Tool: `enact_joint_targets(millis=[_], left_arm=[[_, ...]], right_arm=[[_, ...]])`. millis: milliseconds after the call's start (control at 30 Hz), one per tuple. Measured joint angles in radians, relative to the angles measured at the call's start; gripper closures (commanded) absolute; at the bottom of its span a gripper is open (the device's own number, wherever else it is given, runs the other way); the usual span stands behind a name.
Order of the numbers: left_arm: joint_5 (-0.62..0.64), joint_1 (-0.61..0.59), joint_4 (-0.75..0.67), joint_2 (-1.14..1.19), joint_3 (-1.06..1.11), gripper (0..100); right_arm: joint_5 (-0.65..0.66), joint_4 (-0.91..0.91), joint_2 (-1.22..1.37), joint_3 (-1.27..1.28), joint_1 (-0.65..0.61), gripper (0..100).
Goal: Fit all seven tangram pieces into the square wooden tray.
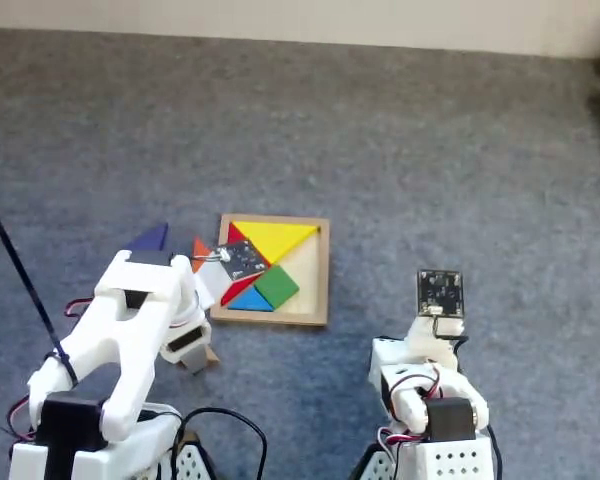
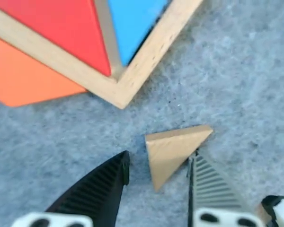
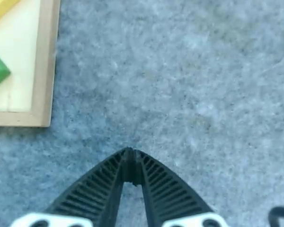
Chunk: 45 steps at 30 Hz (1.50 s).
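Note:
The square wooden tray (image 1: pixel 324 270) holds a yellow triangle (image 1: pixel 275 238), a green square (image 1: pixel 276 285), a red piece (image 2: pixel 61 23) and a blue triangle (image 2: pixel 132 19). An orange piece (image 2: pixel 28 80) lies outside against the tray's rim (image 2: pixel 146 66). A dark blue triangle (image 1: pixel 150 238) lies on the carpet left of the tray. My left gripper (image 2: pixel 159 156) is open, low over the carpet just off the tray's near left corner, with a plain wooden triangle (image 2: pixel 173 149) lying between its fingers. My right gripper (image 3: pixel 131 153) is shut and holds nothing, over bare carpet right of the tray (image 3: pixel 45 61).
Grey carpet covers the whole table. A black cable (image 1: pixel 20 270) runs along the far left. Open carpet lies behind the tray and to its right. The right arm (image 1: pixel 430 395) sits at the front, right of the tray.

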Motion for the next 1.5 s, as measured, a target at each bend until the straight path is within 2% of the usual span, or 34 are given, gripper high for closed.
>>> enact_joint_targets(millis=[200,567,900,1067,1267,1500], left_arm=[[0.077,0.0,-0.049,0.002,-0.02,69],[0.083,0.078,-0.061,0.008,-0.025,77],[0.084,0.083,-0.061,0.008,-0.025,83],[0.084,0.083,-0.032,0.006,-0.025,82],[0.129,0.08,0.058,0.006,-0.061,75],[0.129,0.032,0.018,0.009,-0.058,74]], right_arm=[[0.0,0.0,0.0,0.0,0.0,99.4],[0.0,0.0,0.0,0.0,0.0,99.4],[0.0,0.0,0.0,0.0,0.0,99.4],[0.0,0.0,0.0,0.0,0.0,99.4],[0.0,0.0,0.0,0.0,0.0,99.4],[0.0,0.0,0.0,0.0,0.0,99.4]])
